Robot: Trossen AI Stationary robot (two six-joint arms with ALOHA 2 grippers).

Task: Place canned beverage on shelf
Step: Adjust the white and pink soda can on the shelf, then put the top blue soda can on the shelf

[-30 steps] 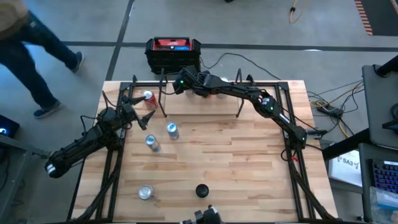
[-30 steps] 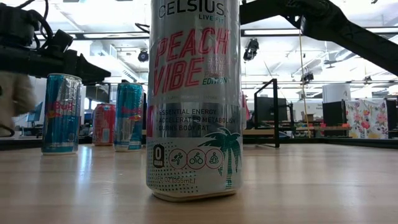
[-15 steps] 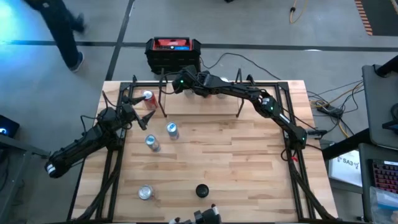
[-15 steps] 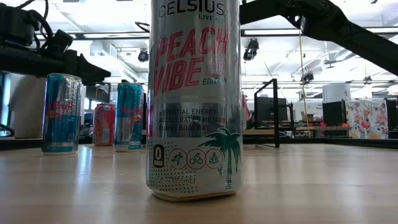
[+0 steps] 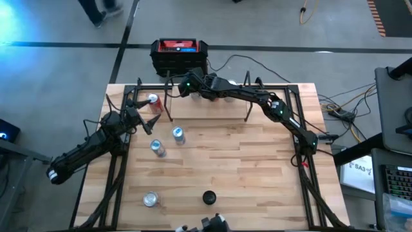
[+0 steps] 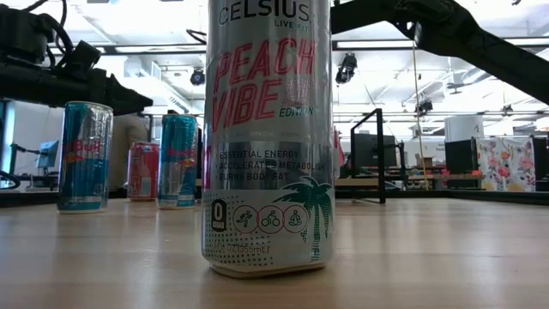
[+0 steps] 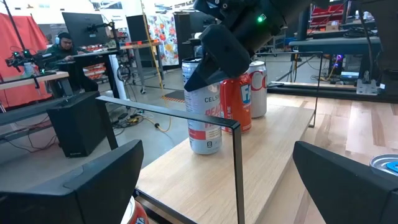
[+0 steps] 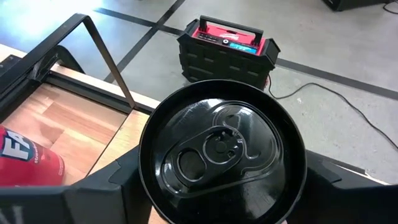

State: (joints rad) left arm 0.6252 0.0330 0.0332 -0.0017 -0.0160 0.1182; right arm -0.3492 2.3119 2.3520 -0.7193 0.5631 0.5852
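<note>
The shelf [image 5: 207, 111] stands at the table's far side, and three cans stand upright on its plank [image 7: 267, 155]. The leftmost is a white Celsius can [image 7: 204, 127] with a black lid [image 8: 221, 146]. My right gripper [image 5: 185, 84] reaches over the shelf from the right and is shut on this can's top. A red can [image 7: 237, 104] and a Coke can [image 7: 257, 92] stand to its right. My left gripper [image 5: 139, 114] waits open and level at the table's left, near a red can [image 5: 153, 101]. My right gripper has the Celsius can's upper wall, just under the rim [image 7: 200, 92], between its two fingers [image 7: 214, 53]. It comes slanting down from the table's right. The can stands upright with its base on the shelf plank, at the plank's left end.
Two blue-topped cans [image 5: 178, 134] [image 5: 156, 148] stand left of the table's middle. A silver can [image 5: 150, 198] and a black-lidded Celsius can [image 6: 266, 137] stand near the front edge. A black-and-red box [image 5: 179, 55] sits on the floor behind the table.
A person beyond the table's far left corner has walked toward the top edge of the high view. Both arms and all cans have kept still.
</note>
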